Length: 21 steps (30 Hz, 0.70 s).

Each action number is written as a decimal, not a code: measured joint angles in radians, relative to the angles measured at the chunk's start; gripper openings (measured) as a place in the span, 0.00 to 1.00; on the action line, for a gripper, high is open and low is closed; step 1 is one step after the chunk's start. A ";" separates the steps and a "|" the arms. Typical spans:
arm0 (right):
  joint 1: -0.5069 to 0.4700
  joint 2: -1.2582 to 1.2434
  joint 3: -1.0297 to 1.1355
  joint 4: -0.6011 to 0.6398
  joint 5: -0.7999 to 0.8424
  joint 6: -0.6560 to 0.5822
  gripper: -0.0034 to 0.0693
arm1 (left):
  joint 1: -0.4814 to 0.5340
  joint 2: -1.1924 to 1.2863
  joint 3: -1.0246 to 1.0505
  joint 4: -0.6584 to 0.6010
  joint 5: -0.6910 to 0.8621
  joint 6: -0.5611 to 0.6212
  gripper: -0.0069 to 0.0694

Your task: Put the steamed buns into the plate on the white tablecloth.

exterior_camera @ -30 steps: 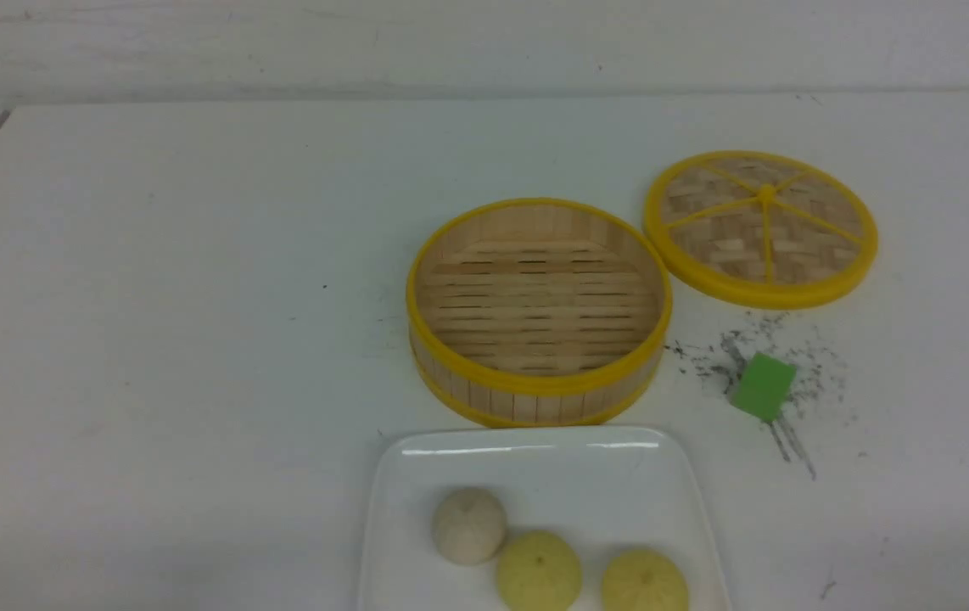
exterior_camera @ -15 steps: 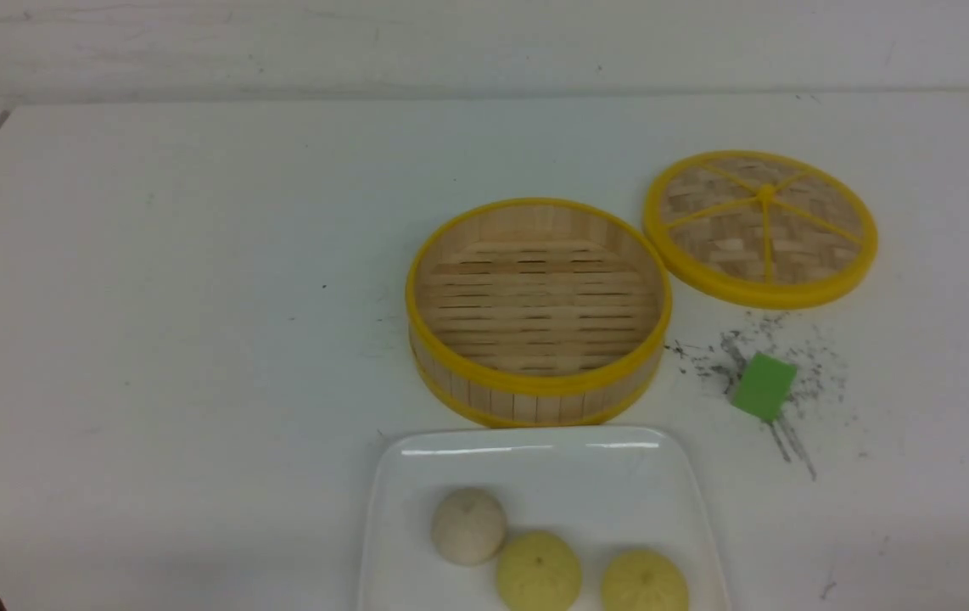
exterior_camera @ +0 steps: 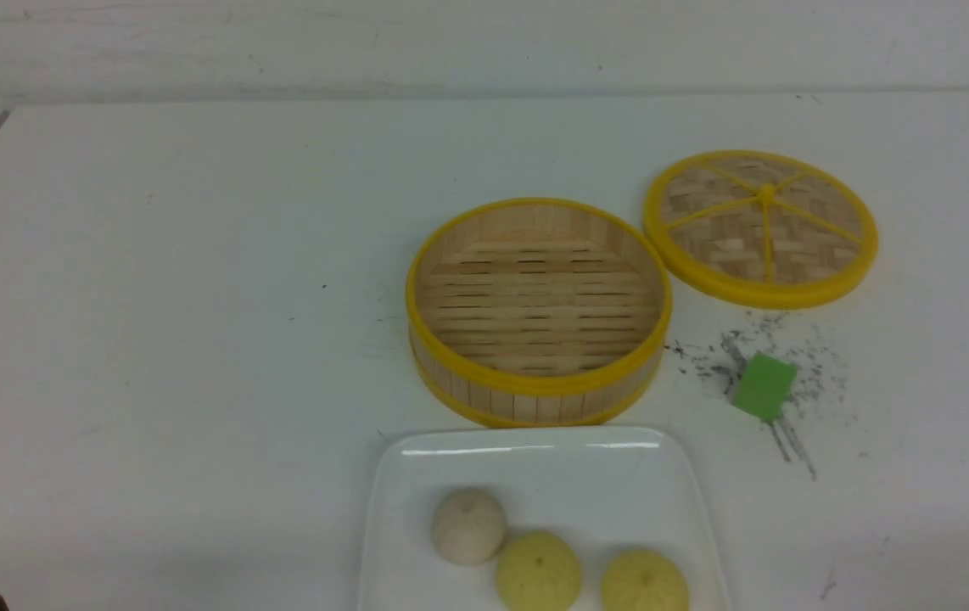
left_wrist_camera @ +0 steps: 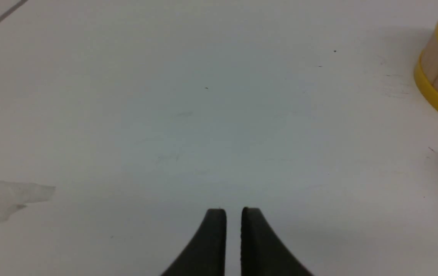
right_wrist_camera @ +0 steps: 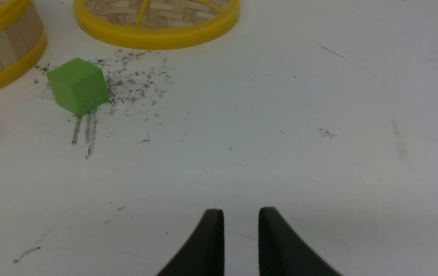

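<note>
Nothing on the desk [exterior_camera: 196, 339] has visibly been moved. All three steamed buns [exterior_camera: 539, 572] are already set on the plate [exterior_camera: 535, 439]; with both grippers' fingers [left_wrist_camera: 215, 230] parted and empty, only withdrawal seems needed.

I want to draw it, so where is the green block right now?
In the front view, the green block sits right of the steamer basket, just nearer than the woven lid, among black specks.

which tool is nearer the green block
Right. The right tool is over the tablecloth to the block's right; the left tool is far over, left of the steamer basket.
</note>
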State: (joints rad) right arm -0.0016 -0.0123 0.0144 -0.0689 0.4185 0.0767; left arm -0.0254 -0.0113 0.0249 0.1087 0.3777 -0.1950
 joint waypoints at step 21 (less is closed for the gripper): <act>0.000 0.000 0.000 0.000 0.000 0.000 0.30 | 0.000 0.000 0.000 0.000 0.000 0.002 0.23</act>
State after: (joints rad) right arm -0.0016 -0.0123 0.0144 -0.0689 0.4185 0.0767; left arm -0.0254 -0.0113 0.0249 0.1087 0.3777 -0.1928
